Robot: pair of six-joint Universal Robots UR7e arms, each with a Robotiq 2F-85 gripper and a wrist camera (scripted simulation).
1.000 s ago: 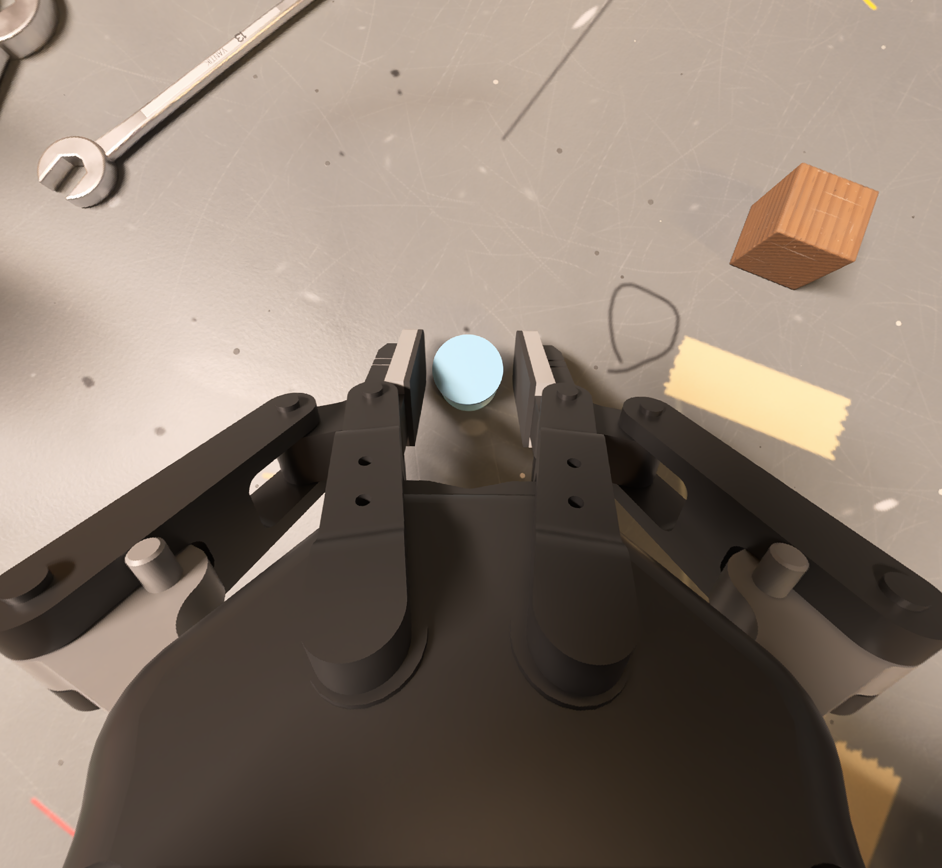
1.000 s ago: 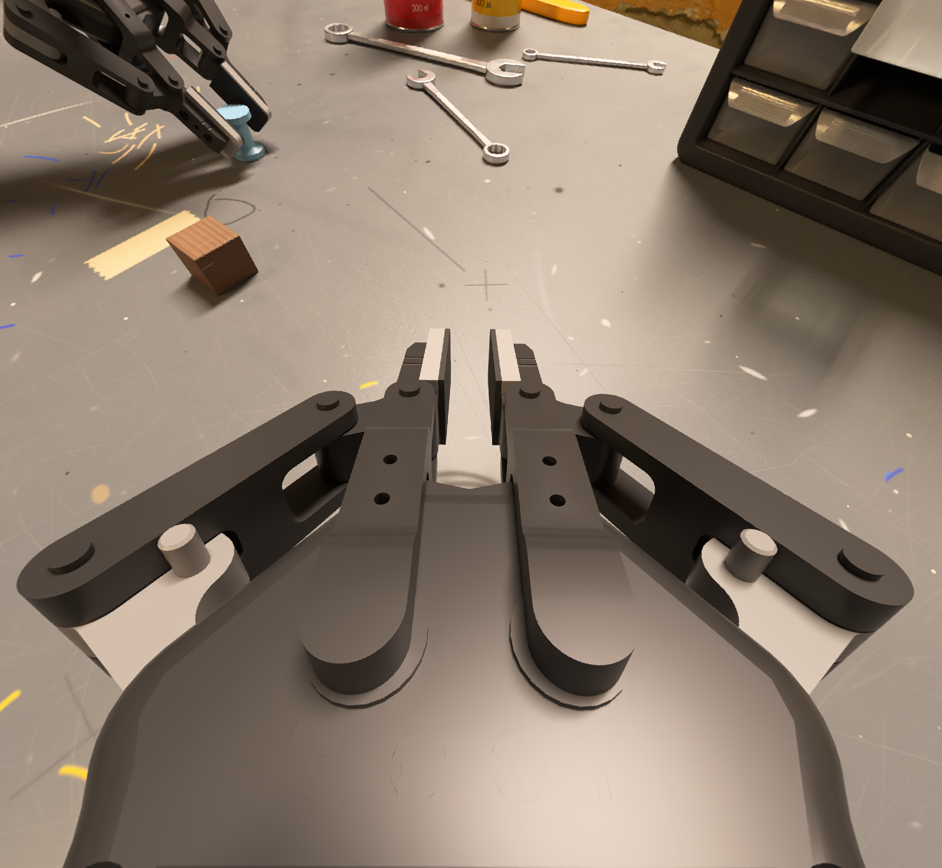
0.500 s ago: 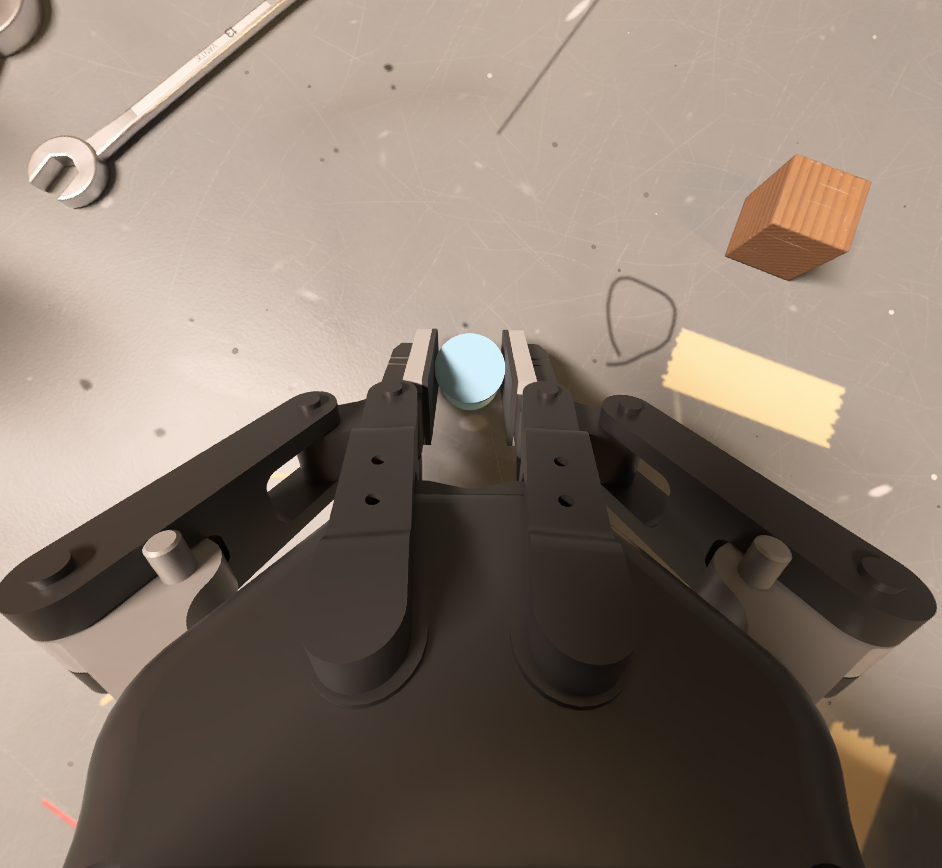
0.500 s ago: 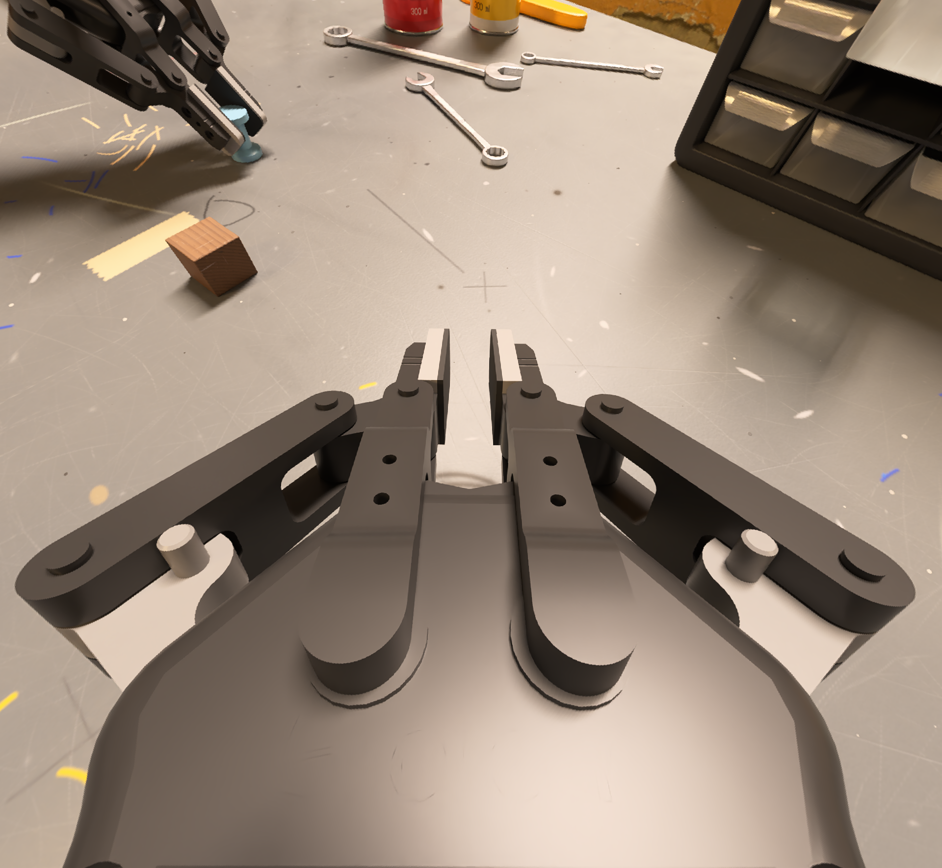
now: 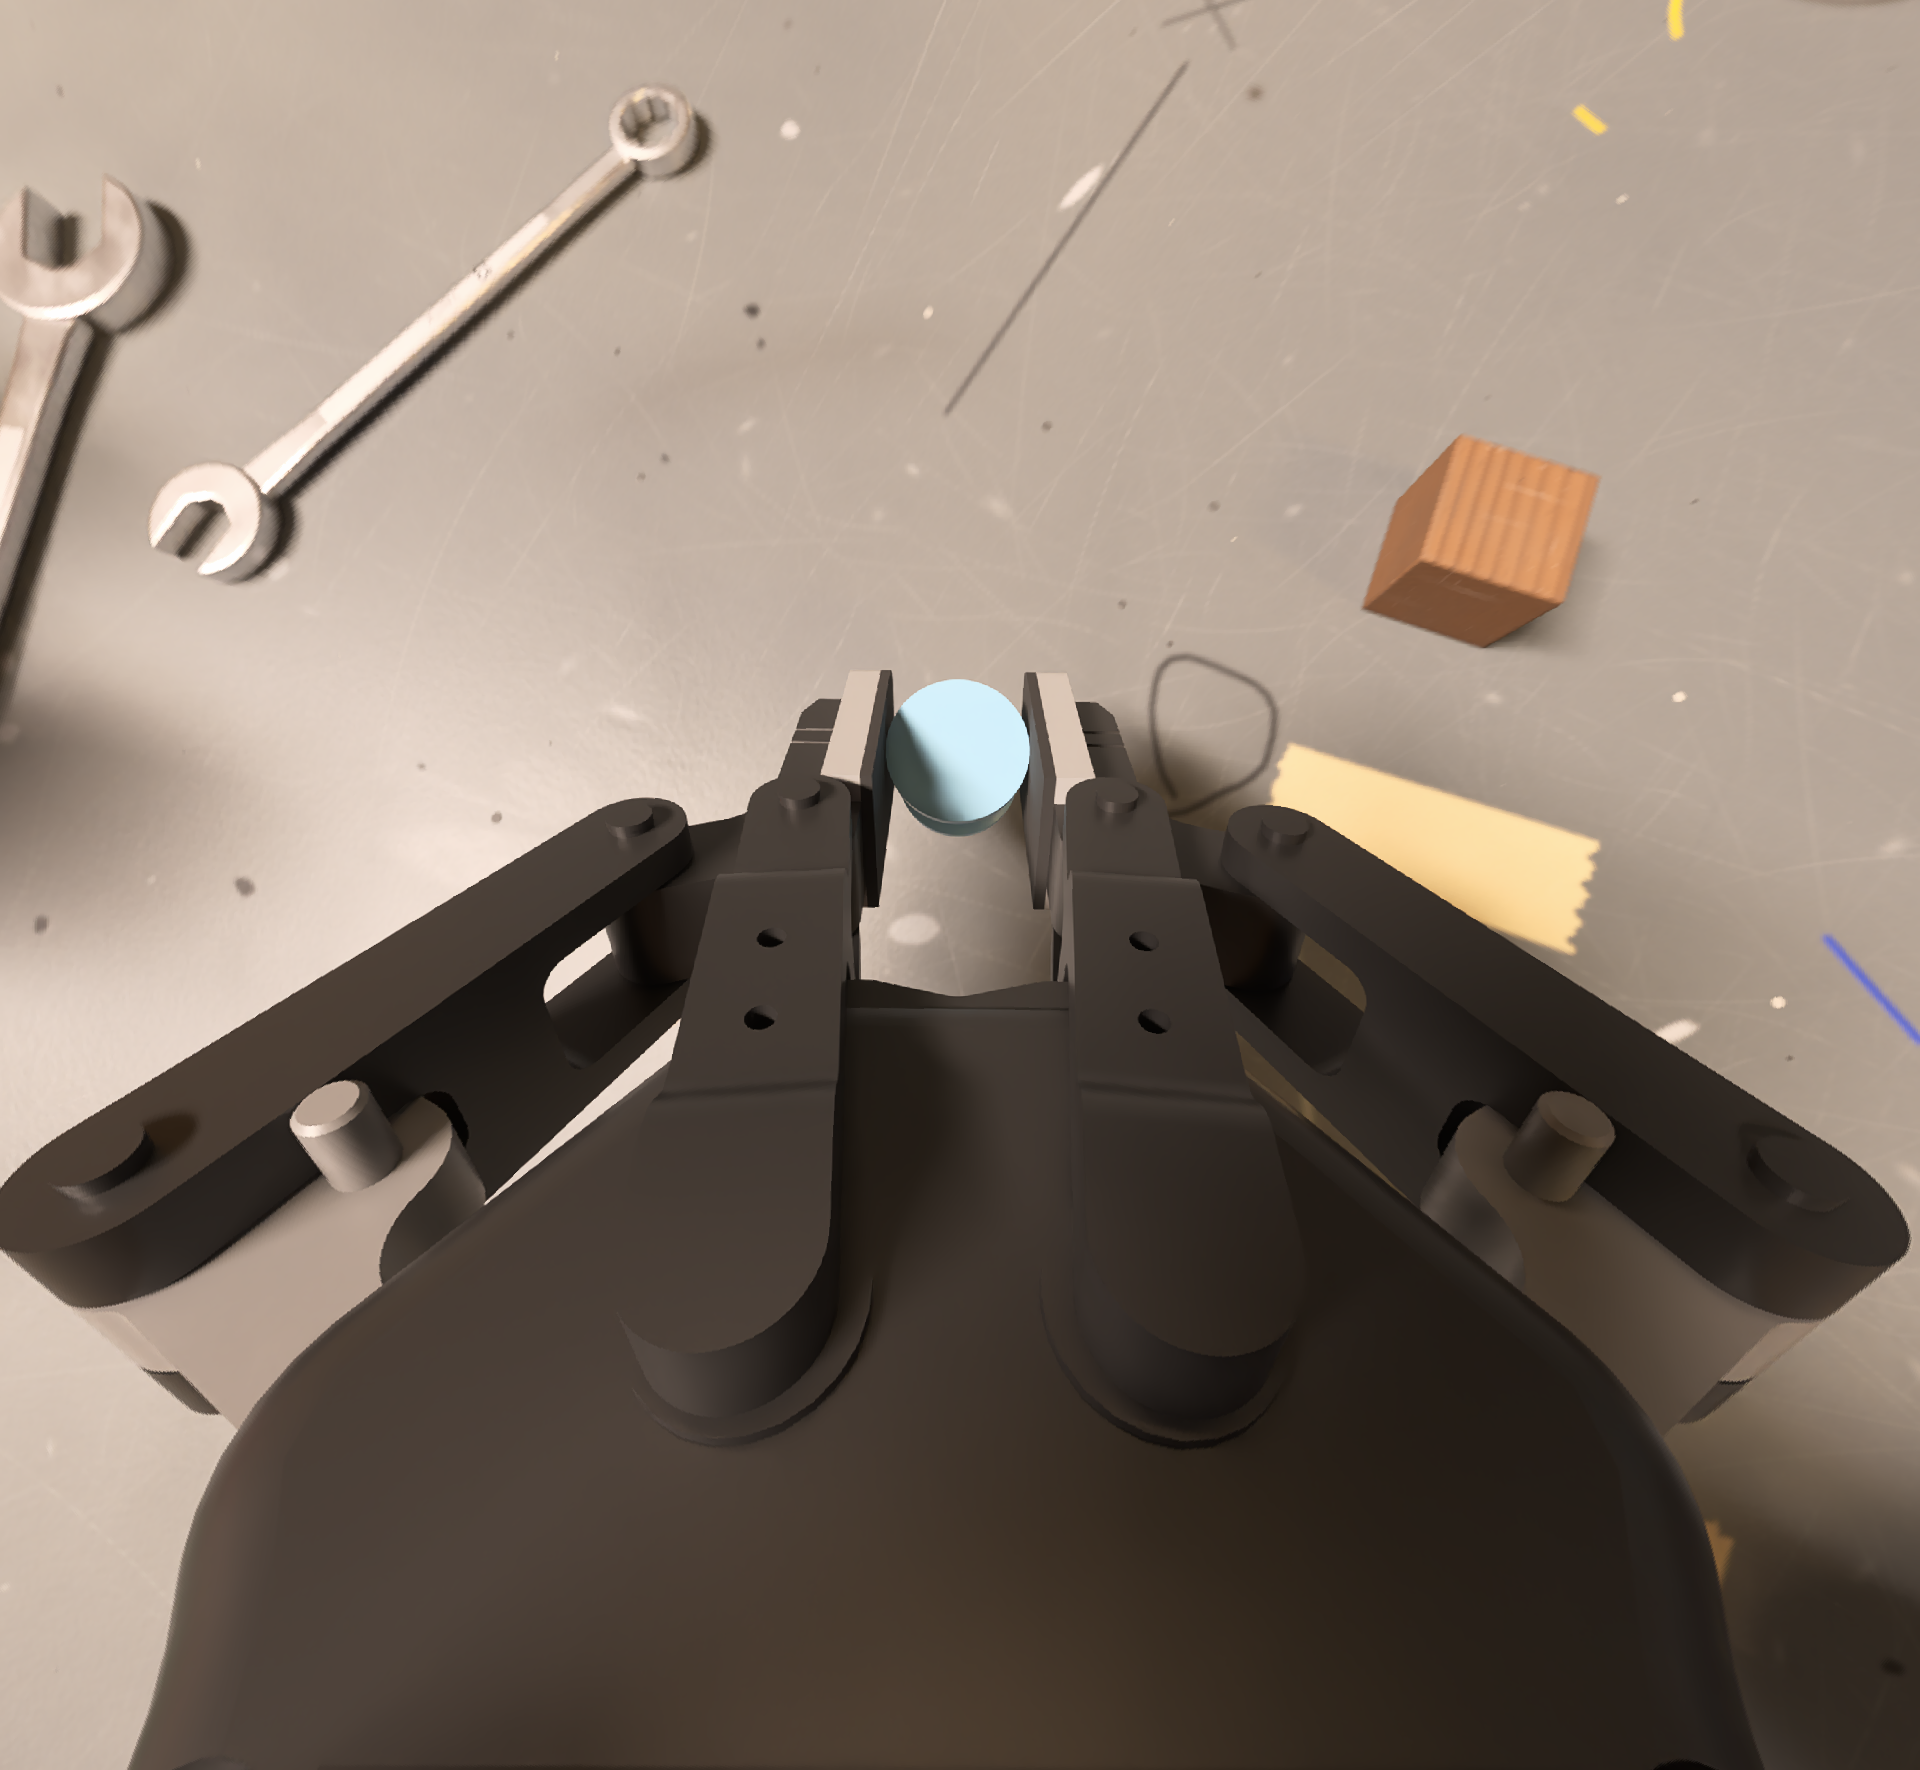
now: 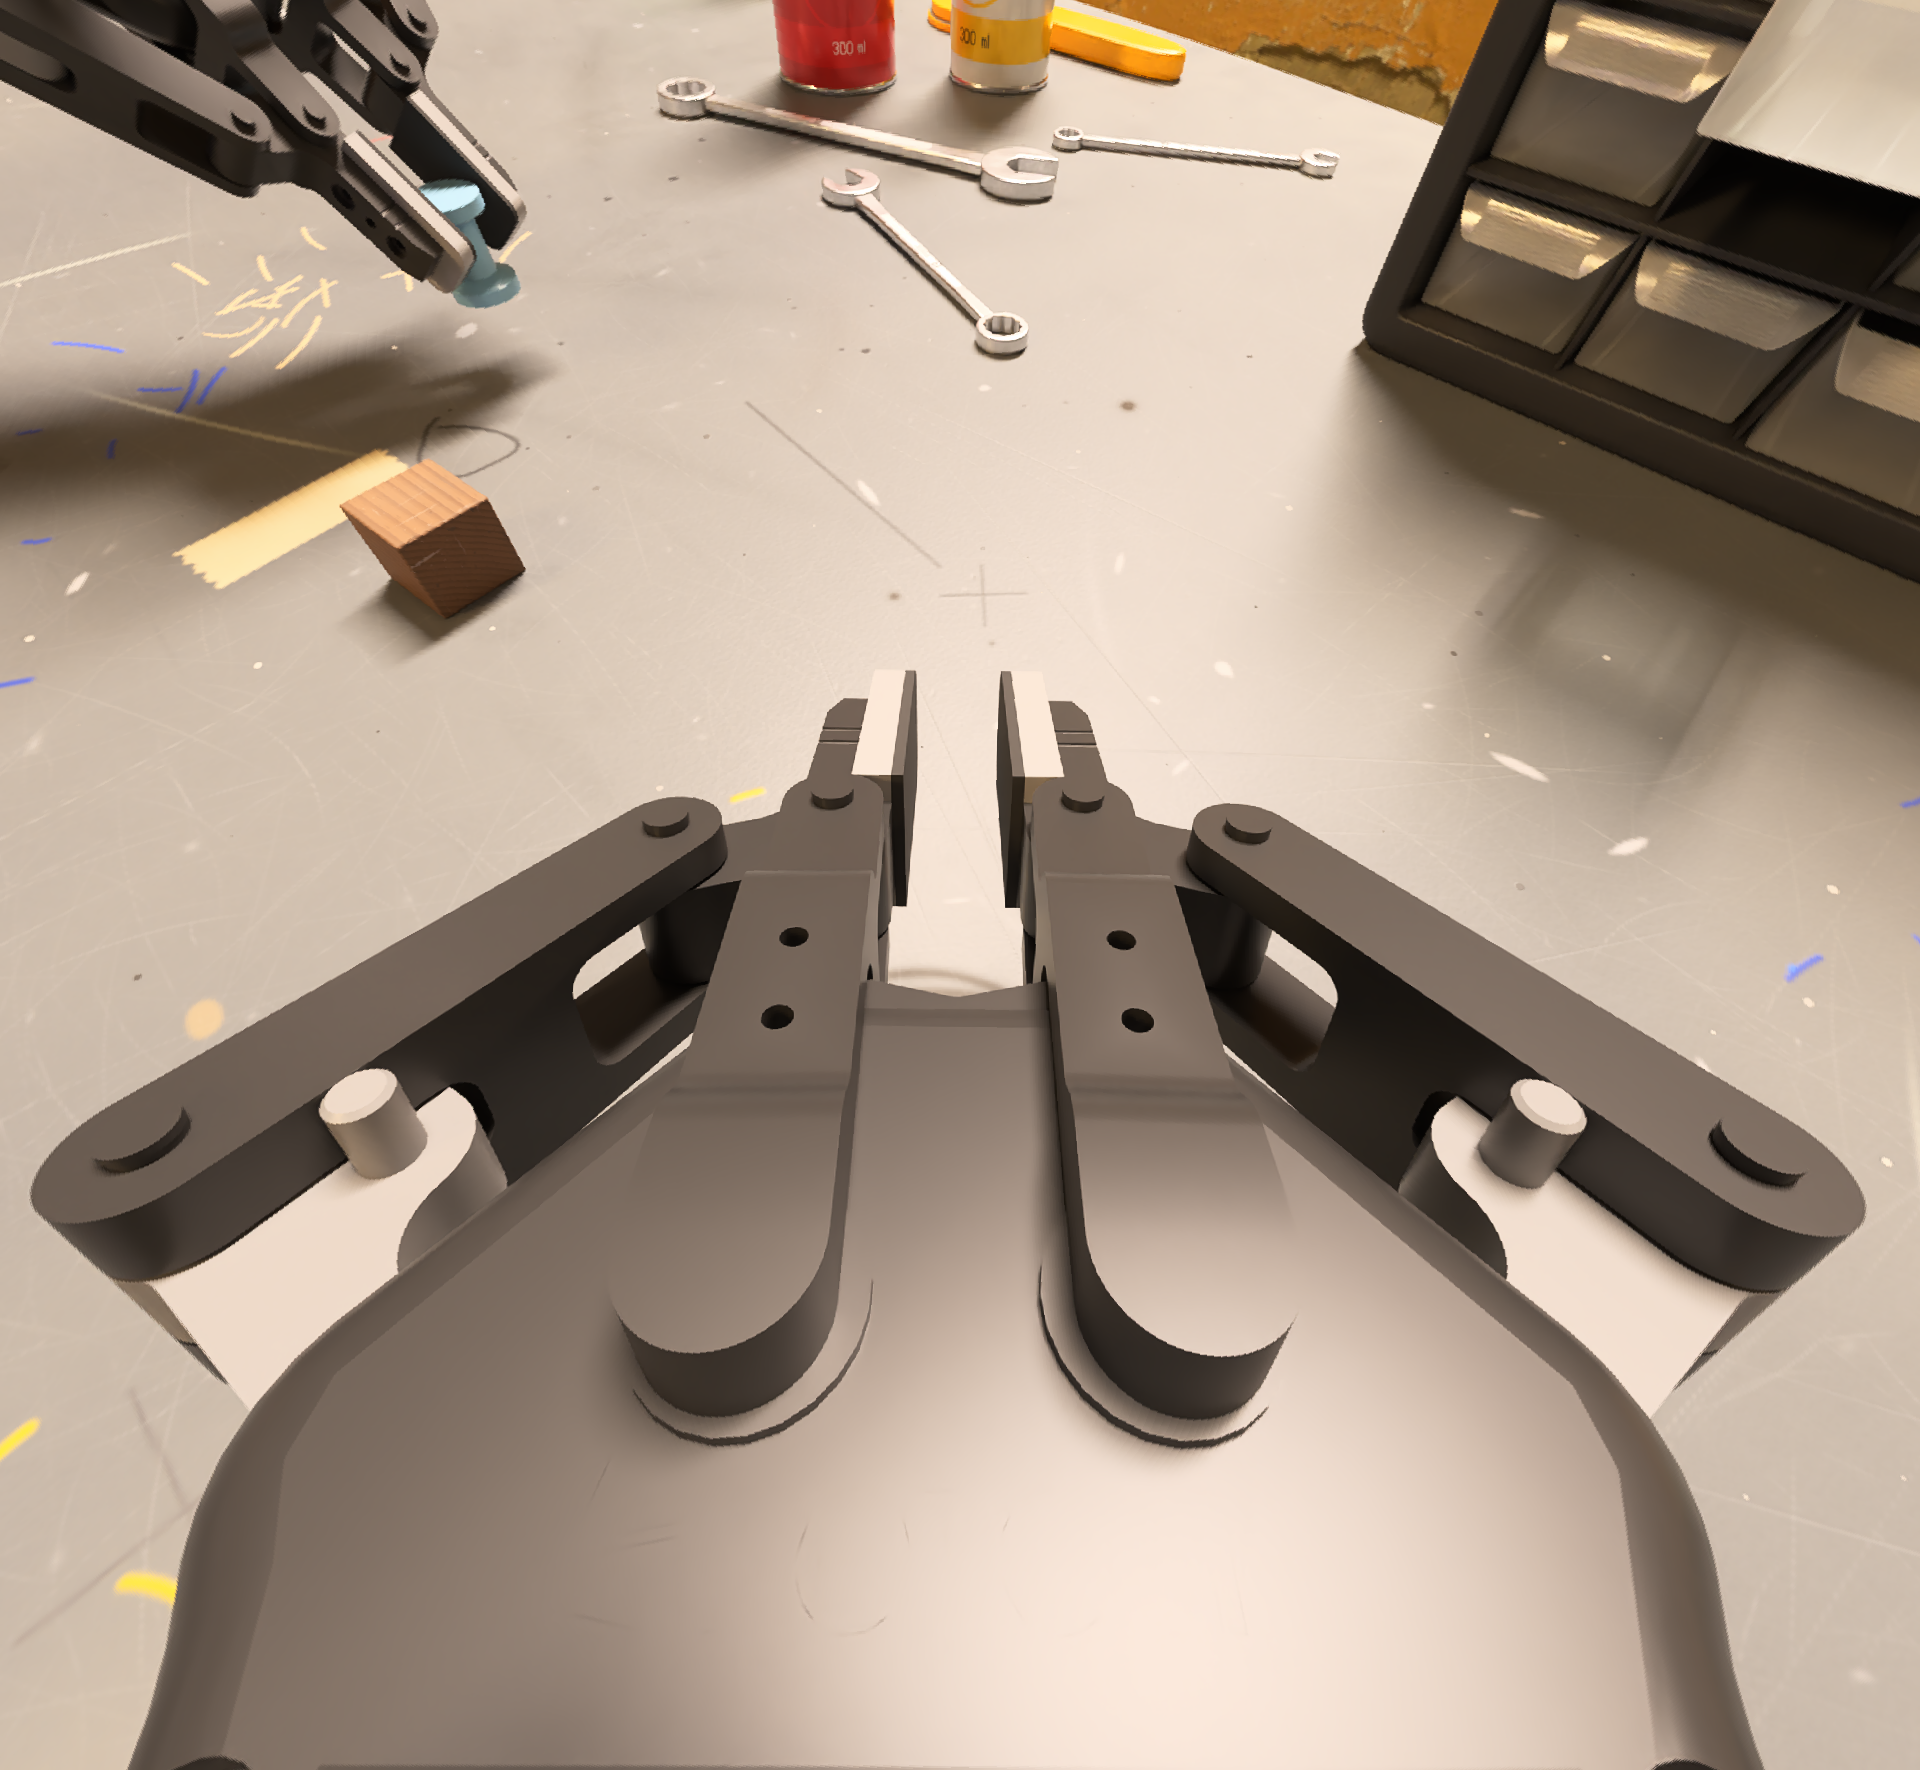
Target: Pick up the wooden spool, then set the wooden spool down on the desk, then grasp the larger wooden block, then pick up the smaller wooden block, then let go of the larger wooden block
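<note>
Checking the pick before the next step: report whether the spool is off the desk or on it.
Off the desk. The spool hangs clamped in the left gripper, bare desk beneath it.

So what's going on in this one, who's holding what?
The left gripper has its fingers shut on a small pale blue spool, and the right wrist view shows the spool lifted clear of the grey desk. The right gripper hangs over bare desk with nothing between its fingers, which stand slightly apart. A wooden block sits untouched beside a strip of tape.
</note>
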